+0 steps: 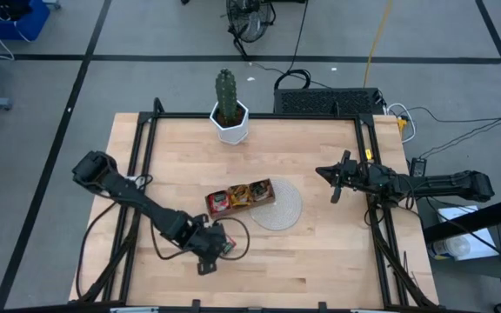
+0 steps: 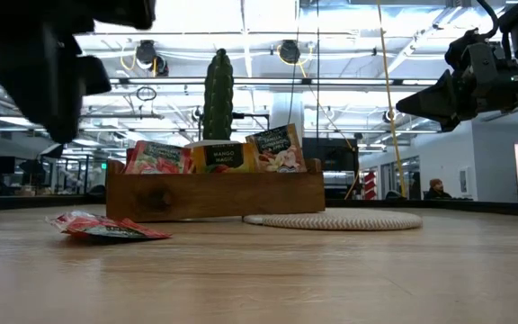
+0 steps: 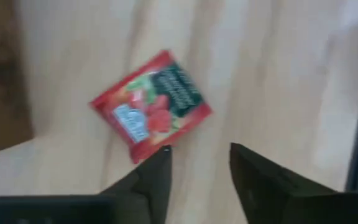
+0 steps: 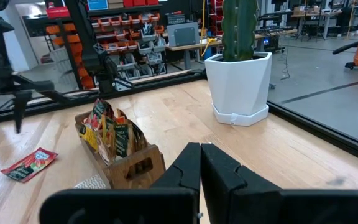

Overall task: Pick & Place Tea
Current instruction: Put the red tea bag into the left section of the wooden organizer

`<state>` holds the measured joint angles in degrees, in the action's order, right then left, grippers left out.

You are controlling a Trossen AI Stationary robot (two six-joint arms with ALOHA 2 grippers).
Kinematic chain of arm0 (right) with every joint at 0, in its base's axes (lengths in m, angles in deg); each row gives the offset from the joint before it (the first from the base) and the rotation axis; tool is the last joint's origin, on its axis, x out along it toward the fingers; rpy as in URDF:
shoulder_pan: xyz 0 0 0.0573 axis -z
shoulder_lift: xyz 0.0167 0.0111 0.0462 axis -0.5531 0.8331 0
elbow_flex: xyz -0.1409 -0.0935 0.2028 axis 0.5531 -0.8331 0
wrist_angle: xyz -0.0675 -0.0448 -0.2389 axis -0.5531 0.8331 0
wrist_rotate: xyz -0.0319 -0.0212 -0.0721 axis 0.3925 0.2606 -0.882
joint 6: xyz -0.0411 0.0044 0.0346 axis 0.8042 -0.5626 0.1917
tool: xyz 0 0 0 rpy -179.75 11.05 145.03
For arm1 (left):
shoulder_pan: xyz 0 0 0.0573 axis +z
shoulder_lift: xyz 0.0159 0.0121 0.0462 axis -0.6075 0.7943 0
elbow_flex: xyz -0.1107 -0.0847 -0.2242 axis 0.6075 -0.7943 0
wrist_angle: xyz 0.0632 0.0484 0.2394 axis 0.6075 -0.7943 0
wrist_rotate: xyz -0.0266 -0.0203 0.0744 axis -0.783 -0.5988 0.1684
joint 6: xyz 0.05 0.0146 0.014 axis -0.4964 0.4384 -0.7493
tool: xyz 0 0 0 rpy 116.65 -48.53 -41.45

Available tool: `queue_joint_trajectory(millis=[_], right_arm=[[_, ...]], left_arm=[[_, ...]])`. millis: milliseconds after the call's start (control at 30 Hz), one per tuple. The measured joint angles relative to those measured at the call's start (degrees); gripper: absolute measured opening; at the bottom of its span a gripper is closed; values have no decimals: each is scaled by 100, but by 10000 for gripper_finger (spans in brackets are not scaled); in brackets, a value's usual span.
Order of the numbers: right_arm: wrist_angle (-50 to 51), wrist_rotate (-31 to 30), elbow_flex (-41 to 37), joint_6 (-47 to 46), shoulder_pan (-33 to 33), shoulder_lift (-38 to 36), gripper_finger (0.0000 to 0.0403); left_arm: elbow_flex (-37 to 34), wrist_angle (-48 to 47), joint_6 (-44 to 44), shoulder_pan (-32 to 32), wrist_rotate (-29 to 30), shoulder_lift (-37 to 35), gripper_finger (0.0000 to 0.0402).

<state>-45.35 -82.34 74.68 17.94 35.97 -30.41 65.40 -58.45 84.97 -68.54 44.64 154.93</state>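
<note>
High view: red sachet (image 1: 225, 247) lies flat just in front of the wooden tray (image 1: 240, 197), under your left gripper (image 1: 212, 249).
Low view: it looks thin, light, crinkly.
Left wrist: jaws apart, empty; pinch an edge.
Right wrist: right gripper (image 4: 200, 163) together, far from tray.

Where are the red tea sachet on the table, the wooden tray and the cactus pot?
red tea sachet (image 3: 151, 115): left wrist view, printed face.
wooden tray (image 2: 214, 195): low view, front wall.
cactus pot (image 4: 240, 87): right wrist view, white side.

Table (image 1: 320, 261): tray (image 1: 263, 198), sachet (image 1: 225, 247), mat (image 1: 285, 209), pot (image 1: 231, 129).
</note>
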Motion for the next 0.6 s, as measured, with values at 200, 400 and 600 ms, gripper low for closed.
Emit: queue_joint_trajectory(millis=[200, 400, 600], right_arm=[[0, -1, 0, 2, -1, 0, 0], [0, -1, 0, 2, -2, 0, 0], [0, -1, 0, 2, 0, 0, 0]], left_arm=[[-2, -452, 692, 97, 43, -2, 221], [-302, -115, 776, 239, 142, -4, 229], [-967, 642, 911, 409, -390, -4, 230]])
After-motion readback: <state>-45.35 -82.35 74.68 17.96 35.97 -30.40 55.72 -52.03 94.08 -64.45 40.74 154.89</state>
